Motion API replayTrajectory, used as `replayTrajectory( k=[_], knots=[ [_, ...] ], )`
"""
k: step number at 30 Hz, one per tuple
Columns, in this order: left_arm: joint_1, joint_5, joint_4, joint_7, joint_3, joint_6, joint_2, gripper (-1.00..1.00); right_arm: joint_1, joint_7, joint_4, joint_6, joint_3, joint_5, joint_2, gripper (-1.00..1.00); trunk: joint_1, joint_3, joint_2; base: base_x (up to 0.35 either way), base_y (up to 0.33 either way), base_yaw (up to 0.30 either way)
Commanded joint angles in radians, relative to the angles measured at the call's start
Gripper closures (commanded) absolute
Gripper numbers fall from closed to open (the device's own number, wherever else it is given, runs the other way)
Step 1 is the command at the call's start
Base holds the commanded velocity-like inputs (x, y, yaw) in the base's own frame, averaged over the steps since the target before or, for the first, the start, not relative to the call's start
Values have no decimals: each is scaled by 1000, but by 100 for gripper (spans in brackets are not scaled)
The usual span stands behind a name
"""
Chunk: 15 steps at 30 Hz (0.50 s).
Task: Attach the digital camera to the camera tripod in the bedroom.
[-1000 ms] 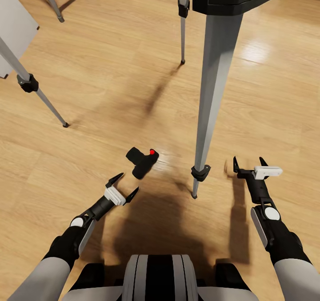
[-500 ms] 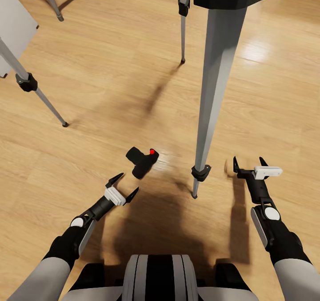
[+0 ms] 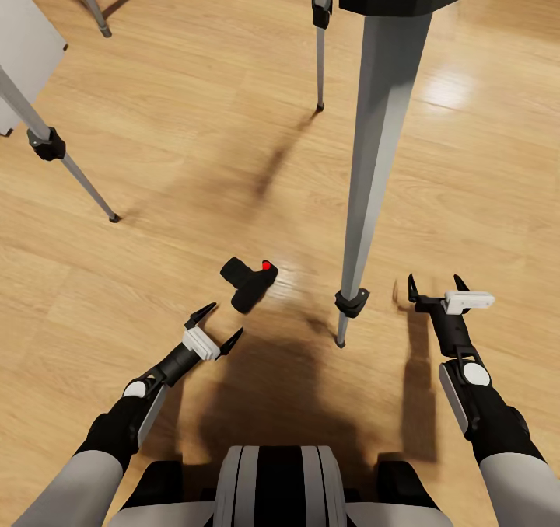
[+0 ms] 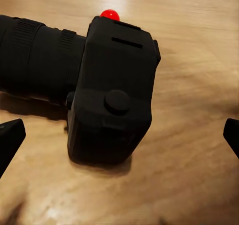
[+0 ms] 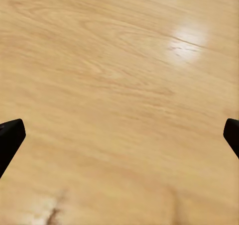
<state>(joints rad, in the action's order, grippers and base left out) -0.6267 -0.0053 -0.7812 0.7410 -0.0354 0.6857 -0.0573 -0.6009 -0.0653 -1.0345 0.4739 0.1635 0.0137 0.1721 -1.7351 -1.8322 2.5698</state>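
change: nothing moving since a second ago
left gripper: spread wide, empty, pausing near camera
right gripper: spread, empty
floor: carrying camera beside tripod leg

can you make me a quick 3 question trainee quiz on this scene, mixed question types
1. True or false: the digital camera is already mounted on the camera tripod.
2. Multiple choice: which pincer is closer to the digital camera? A) the left pincer B) the right pincer C) both equally close
3. Fill in: the digital camera lies on the wood ____, with its red button showing.

Key:
1. False. It lies on the floor, apart from the near tripod leg.
2. A. The left pincer is open just short of the camera; the right pincer is open over bare floor beyond the tripod leg.
3. floor
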Motion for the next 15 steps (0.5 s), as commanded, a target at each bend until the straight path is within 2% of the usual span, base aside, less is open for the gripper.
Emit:
replayTrajectory(
  k=[1, 15],
  knots=[
    [0, -1, 0, 6, -3, 3, 1, -100, 0, -7, 1, 3, 2, 2, 0, -100, 0, 0, 0, 0, 0, 0],
    [-1, 0, 0, 6, -3, 3, 1, -100, 0, -6, 1, 54, 3, 2, -1, -100, 0, 0, 0, 0, 0, 0]
  ],
)
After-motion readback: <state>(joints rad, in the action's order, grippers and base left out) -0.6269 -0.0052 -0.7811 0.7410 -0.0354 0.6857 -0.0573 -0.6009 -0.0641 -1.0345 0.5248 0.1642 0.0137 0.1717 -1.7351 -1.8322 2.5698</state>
